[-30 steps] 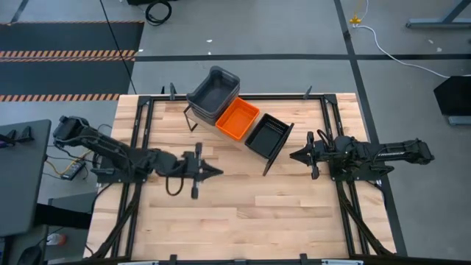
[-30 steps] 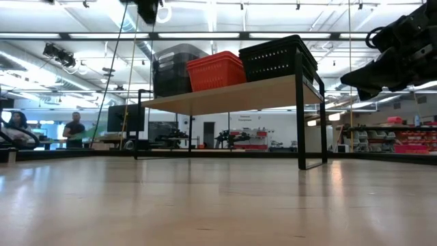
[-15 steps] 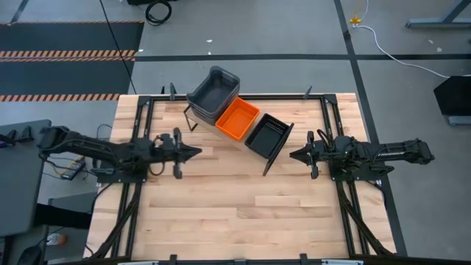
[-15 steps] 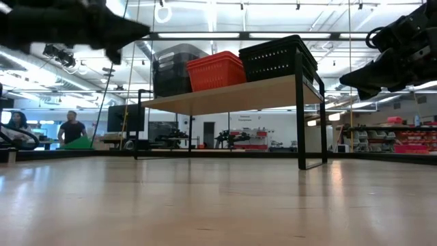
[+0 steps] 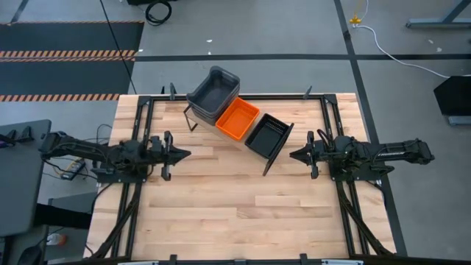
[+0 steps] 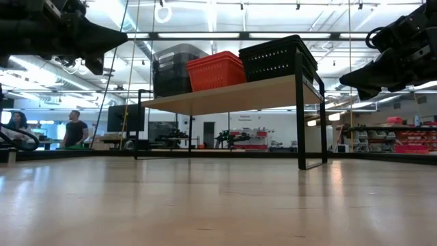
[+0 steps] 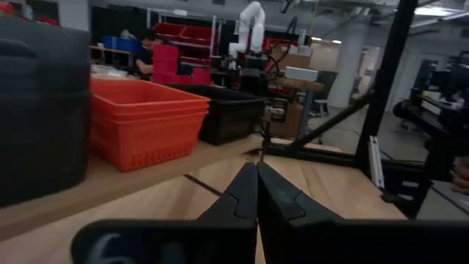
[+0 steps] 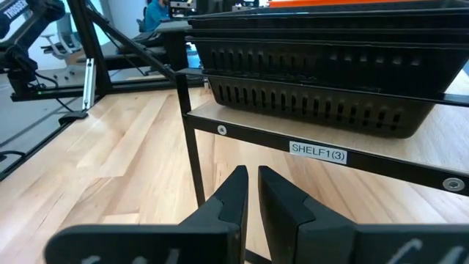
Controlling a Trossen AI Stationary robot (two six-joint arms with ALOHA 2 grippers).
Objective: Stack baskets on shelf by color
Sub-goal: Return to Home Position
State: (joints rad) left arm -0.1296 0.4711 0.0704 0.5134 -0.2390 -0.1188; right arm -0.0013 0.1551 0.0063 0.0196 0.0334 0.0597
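The baskets stand on the shelf [image 6: 232, 96] in three stacks: grey [image 5: 213, 92], orange [image 5: 237, 119] and black slotted [image 5: 265, 135]. The shelf runs slantwise near the table's far edge and stands on its thin black end frames [image 6: 300, 116]. My left gripper [image 5: 185, 154] is shut and hangs over the table's left half, pointing right toward the shelf. In the left wrist view its fingers [image 7: 256, 180] meet, with the orange stack [image 7: 146, 125] ahead. My right gripper [image 5: 292, 155] is shut, right of the shelf's black-basket end, and points at it [image 8: 322, 73].
Bare slatted wooden tabletop [image 5: 235, 213] fills the near half, between and in front of the arms. Black frame rails [image 5: 136, 199] run along the table's left and right sides. People [image 6: 74, 130] stand in the room far behind the table.
My left gripper has drawn back toward the table's left edge and slightly toward the far edge, away from the middle of the table, staying shut and level. The baskets and shelf have not moved.
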